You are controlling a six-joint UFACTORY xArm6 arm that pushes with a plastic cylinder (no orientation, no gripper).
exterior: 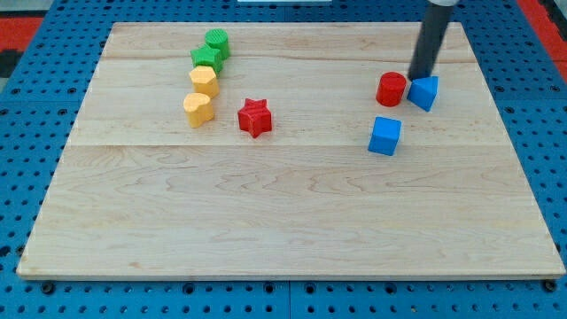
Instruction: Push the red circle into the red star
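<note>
You see the red circle [391, 89] just to the view's left of my tip [416, 77], nearly touching it; there is no pincer to open or close, only the bare rod. The blue block [424, 92] sits just right of my tip, a blue cube [384, 136] below it. The red star [254, 117] lies well to the left, beside yellow [198, 109] and green blocks [211, 50].

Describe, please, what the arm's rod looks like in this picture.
Only a straight, smooth rod shows: dark grey to black, round in section, entering from the view's top edge. My tip is plain and blunt. No cables, markings or labels are visible on it.
</note>
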